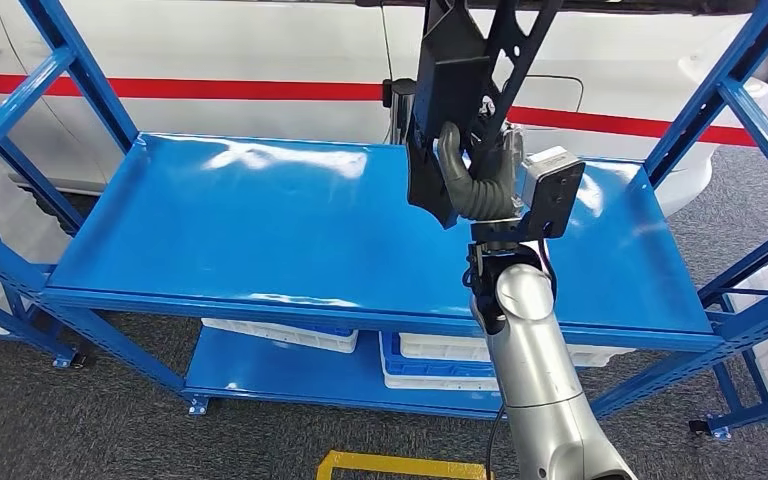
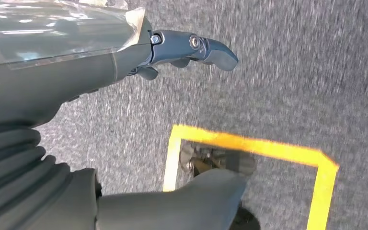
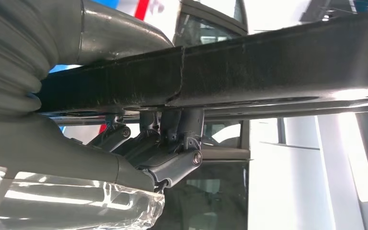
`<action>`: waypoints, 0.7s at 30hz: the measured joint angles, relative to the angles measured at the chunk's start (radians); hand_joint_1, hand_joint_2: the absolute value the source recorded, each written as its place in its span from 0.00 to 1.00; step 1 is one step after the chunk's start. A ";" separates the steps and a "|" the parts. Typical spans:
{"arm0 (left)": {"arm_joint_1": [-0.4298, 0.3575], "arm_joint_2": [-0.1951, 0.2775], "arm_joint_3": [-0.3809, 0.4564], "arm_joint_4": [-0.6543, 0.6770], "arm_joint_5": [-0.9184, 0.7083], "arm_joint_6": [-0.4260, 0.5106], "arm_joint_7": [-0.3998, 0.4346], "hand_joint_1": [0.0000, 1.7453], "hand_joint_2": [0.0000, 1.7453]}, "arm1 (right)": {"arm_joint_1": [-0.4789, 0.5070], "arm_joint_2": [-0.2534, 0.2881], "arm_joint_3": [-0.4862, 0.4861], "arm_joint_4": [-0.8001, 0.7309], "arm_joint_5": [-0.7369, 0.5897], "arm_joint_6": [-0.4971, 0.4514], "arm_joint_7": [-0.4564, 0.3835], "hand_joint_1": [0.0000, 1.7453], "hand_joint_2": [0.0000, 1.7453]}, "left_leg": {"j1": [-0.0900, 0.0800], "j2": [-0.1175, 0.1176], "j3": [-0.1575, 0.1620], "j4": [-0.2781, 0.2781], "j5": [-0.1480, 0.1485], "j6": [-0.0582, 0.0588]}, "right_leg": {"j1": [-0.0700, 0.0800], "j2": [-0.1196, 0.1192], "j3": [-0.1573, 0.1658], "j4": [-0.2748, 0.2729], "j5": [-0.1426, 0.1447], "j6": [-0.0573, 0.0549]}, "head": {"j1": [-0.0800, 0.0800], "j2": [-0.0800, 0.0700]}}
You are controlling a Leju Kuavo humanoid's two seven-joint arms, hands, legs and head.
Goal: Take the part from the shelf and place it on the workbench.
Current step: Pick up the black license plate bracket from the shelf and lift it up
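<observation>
left hand (image 2: 191, 48): hangs over grey carpet floor (image 2: 292, 72), fingers (image 2: 215, 51) loosely apart, holding nothing | right hand (image 1: 480, 180): fingers wrapped around long black angular plastic part (image 1: 450, 90), lifted above blue metal shelf (image 1: 260, 230) | progress: pickup done; carrying to counter and setting down remain, by my judgement

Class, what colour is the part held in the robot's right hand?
Black part, best seen in the head view.

- Shelf (image 1: 260, 230): glossy blue painted metal
- Part (image 1: 450, 90): matt black, rough-textured edge
- Floor (image 2: 292, 72): rough grey carpet
- Right hand (image 1: 475, 175): matt grey ribbed cover
</observation>
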 joint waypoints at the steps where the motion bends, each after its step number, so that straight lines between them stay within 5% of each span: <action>1: 0.000 -0.001 0.002 0.000 0.002 0.005 0.005 0.00 1.00 | 0.000 0.000 0.000 -0.004 -0.001 0.000 -0.001 1.00 1.00 | 0.000 0.000 0.000 0.000 0.000 0.000 | 0.000 0.000 0.000 0.000 0.000 0.000 | 0.000 0.000; 21: -0.006 -0.011 0.033 0.000 0.020 0.076 0.036 0.00 1.00 | 0.034 -0.001 0.078 -0.030 0.003 0.085 -0.002 1.00 1.00 | 0.000 0.000 0.000 0.000 0.000 0.000 | 0.001 0.000 0.000 0.000 0.000 0.000 | 0.000 0.000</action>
